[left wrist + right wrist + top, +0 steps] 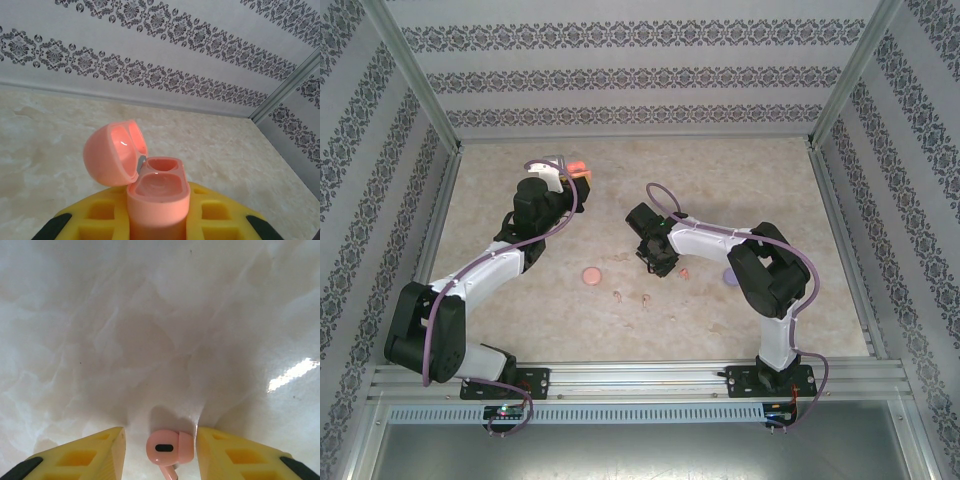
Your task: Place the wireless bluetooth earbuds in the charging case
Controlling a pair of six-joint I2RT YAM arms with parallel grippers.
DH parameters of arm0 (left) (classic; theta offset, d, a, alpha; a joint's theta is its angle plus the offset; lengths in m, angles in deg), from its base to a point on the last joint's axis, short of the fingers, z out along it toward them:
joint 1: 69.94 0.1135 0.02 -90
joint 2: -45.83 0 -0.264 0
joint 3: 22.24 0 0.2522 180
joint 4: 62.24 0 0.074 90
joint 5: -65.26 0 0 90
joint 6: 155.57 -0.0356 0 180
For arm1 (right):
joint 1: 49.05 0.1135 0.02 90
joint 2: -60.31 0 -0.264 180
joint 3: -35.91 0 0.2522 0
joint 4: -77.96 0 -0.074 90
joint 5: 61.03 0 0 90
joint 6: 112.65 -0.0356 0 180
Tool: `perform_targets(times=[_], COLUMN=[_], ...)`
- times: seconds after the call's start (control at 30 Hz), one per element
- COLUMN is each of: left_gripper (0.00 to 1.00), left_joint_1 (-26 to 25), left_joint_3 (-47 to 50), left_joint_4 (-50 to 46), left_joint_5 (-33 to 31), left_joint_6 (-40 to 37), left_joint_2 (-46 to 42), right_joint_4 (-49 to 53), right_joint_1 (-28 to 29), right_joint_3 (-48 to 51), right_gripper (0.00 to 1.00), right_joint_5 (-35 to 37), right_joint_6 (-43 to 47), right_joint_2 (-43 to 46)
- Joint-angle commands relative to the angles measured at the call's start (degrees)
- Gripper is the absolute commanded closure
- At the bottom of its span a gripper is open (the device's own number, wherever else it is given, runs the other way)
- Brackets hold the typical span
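Top external view showed a small round pink puck-shaped item lying on the beige marbled table, and everything else is placed from it. Beyond it and slightly to the left, the left gripper was raised and clamped on a coral-pink plastic charging case. In the left wrist view that case stood upright between the yellow fingers, gripped low on its body. Its rounded lid was swung open to the left, and the two moulded wells inside were bare.

Just to the right of the puck, the right gripper pointed down at the table. The right wrist view showed its jaws partly apart, straddling a pale pink stemmed earbud that lay on the table surface. The earbud sat hard by one yellow finger, though whether they touched I could not tell, and a clear gap separated it from the other finger. Its dark oval port faced the camera and its stem ran out of the bottom of the frame.

Two tiny pinkish earbuds lay near the puck on its nearer right side. A third lay further right, past the right gripper. A round purple item sat further right again.
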Motion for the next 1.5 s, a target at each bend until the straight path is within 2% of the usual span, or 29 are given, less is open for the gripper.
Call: perform_targets(times=[0.0, 0.83, 1.1, 1.27, 1.47], left_gripper=[1.00, 1.00, 1.00, 1.00, 1.00], left_joint_1=[-0.2, -0.3, -0.2, -0.2, -1.3], left_joint_3=[-0.3, -0.9, -1.1, 0.8, 6.5], left_joint_4=[3.4, 3.3, 0.7, 3.6, 10.3], left_joint_5=[0.9, 2.0, 3.1, 8.7, 10.7], left_joint_6=[0.5, 1.2, -3.3, -9.2, -17.1], left_joint_2=[0.9, 1.3, -1.7, -3.0, -5.4], right_joint_4=[1.0, 0.8, 0.2, -2.8, -9.1], right_joint_1=[-0.2, -0.5, -0.9, -2.6, -5.6], right_joint_3=[-0.1, -0.2, -0.8, 0.5, 1.9], right_gripper=[0.57, 0.70, 0.74, 0.74, 0.74], right_joint_5=[0.5, 0.8, 4.9, 6.1, 6.5], right_joint_6=[-0.6, 1.8, 12.8, 20.1, 30.2], right_joint_2=[-1.2, -0.3, 4.0, 7.7, 13.8])
